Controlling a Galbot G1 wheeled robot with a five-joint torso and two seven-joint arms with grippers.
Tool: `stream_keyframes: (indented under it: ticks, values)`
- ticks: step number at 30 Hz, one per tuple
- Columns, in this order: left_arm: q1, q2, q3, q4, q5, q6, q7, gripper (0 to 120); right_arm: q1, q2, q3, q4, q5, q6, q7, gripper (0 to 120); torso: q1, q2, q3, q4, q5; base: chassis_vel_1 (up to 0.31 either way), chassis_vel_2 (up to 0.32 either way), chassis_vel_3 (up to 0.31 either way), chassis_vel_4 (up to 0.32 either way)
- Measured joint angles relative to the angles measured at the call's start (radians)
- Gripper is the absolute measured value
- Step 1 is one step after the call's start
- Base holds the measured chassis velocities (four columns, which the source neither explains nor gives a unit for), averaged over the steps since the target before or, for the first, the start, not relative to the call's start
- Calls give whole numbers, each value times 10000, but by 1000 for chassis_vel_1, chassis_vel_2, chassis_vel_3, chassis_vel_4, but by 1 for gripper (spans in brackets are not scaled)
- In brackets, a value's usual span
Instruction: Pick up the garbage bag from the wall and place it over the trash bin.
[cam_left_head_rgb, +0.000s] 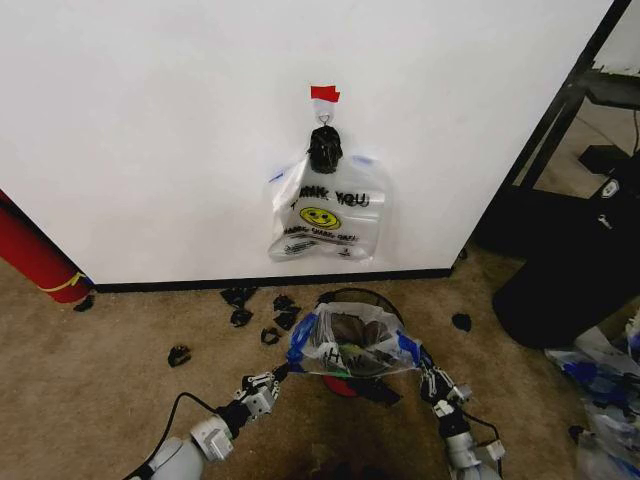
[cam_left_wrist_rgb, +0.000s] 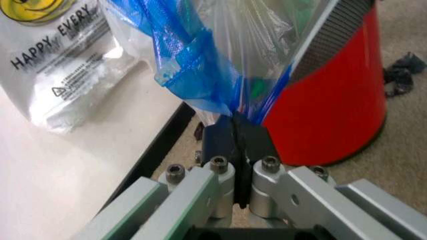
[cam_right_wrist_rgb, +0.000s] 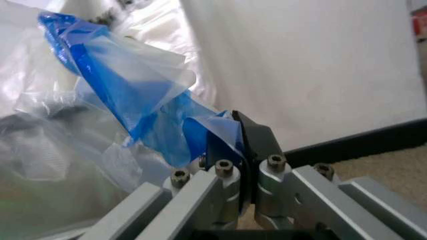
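L gripper (cam_left_head_rgb: 283, 372) fingers pinch clear blue-patched plastic garbage bag (cam_left_head_rgb: 350, 342) lower centre | R gripper (cam_left_head_rgb: 424, 374) same, opposite rim | over black mesh trash bin (cam_left_head_rgb: 358, 296)

Head view high, facing wall (cam_left_head_rgb: 150, 120); wrist views close, sharing garbage bag (cam_left_head_rgb: 352, 340).

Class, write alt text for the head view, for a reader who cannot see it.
Both grippers, left gripper and right gripper, stretch a garbage bag over the trash bin on the carpet. Behind it, a second bag with a smiley hangs from a hook on the white wall.
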Motion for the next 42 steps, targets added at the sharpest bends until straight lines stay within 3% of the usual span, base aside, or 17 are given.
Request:
stream_keyframes:
  ticks: [9, 15, 20, 24, 31, 37, 42]
  values:
    - [129, 167, -64, -284, -310, -301, 554, 0, -154, 80, -128, 407, 111, -235, 293, 0, 0, 0, 0, 0, 0, 0, 0, 0, 0]
    - [363, 389, -331, -760, -612, -778, 1274, 19, -622, -295, 173, 1022, -663, -322, 13, 0, 0, 0, 0, 0, 1, 0, 0, 0, 0]
    - [580, 667, -875, -1327, -812, -1282, 2705, 36, -1017, -919, 613, 1383, -1049, -497, -935, 8, 0, 0, -1, -1, 1, 0, 0, 0, 0]
    - [659, 764, -1946, -1748, -990, -1909, 4523, 52, -1180, -1335, 1456, 1494, -2091, -108, -1503, 23, 0, 0, -1, -1, 1, 0, 0, 0, 0]
    - [1134, 990, -3305, -2606, -1947, -2353, 6954, 79, -1612, -1647, 2542, 2135, -1752, -63, -4133, 47, 0, 0, -1, 0, 4, 0, 0, 0, 0]
    - [1315, 1026, -3825, -3165, -2759, -2532, 7769, 98, -2033, -1678, 3022, 3008, -1556, -427, -5554, 68, -1, 1, -2, -1, 3, 0, 0, 0, 0]
    - [1216, 922, -3706, -3244, -2949, -2540, 7815, 100, -1811, -1680, 3221, 2794, -1627, -403, -5532, 86, -1, 0, -1, 0, 3, 0, 0, 0, 0]
